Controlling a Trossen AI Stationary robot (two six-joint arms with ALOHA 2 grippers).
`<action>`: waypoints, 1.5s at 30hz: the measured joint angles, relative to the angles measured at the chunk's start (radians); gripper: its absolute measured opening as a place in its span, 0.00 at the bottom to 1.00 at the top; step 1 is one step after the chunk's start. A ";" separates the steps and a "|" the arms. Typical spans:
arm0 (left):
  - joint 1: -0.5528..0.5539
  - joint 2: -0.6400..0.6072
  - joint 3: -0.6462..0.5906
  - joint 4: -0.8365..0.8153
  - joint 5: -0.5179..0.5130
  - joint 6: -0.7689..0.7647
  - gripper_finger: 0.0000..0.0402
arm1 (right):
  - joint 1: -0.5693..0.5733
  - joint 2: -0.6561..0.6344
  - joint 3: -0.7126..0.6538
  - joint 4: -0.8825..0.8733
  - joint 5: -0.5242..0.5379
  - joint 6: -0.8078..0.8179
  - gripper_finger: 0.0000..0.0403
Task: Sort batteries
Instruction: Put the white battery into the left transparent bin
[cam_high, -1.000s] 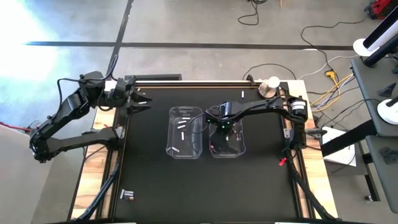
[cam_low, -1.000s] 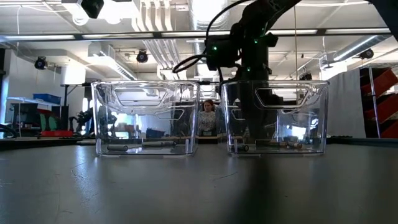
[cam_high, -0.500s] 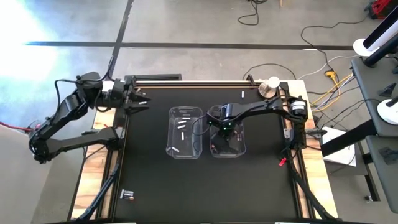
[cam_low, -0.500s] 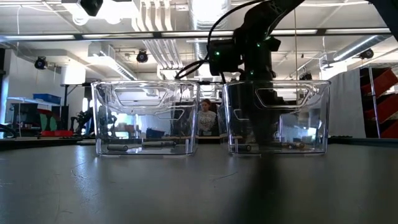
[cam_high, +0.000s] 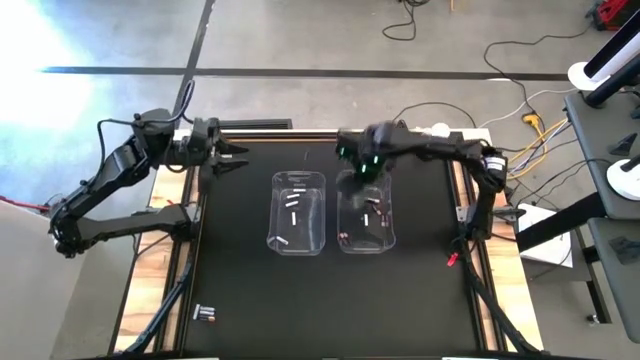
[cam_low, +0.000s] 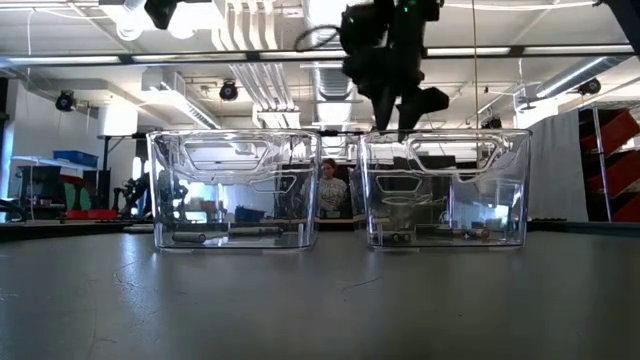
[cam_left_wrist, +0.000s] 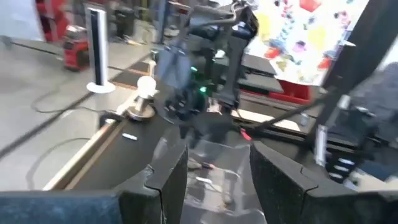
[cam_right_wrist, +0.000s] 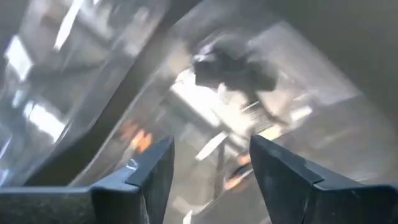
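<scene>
Two clear bins stand side by side mid-table: the left bin (cam_high: 297, 212) with white batteries (cam_high: 293, 206) on its floor, and the right bin (cam_high: 366, 215) with dark, copper-ended batteries (cam_high: 372, 213). My right gripper (cam_high: 365, 172) (cam_low: 405, 118) hangs open above the right bin's far end, pointing steeply down with nothing between its fingers (cam_right_wrist: 211, 149). My left gripper (cam_high: 235, 160) (cam_left_wrist: 217, 155) waits open and about level at the table's far left corner. A few more batteries (cam_high: 205, 314) lie loose at the near left corner.
A round object (cam_high: 438, 130) sits at the far right corner behind the right arm. The black mat (cam_high: 250, 290) is bare in front of the bins. In the low view a person (cam_low: 331, 190) shows in the room behind the bins.
My right gripper has risen out of the right bin, gone toward the table's far edge and opened. It now hangs clear above the bin's rim. The batteries it covered now show on the bin's floor.
</scene>
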 joint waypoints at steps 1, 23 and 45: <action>0.001 0.006 0.006 0.006 -0.020 0.000 0.38 | -0.044 0.000 0.008 -0.004 0.023 -0.001 0.51; 0.047 0.304 0.311 0.279 -0.180 -0.076 0.38 | -0.568 0.255 -0.076 0.146 0.044 -0.066 0.40; 0.078 0.273 0.176 0.346 -0.214 -0.042 0.38 | -0.602 0.359 -0.097 0.193 0.030 -0.115 0.12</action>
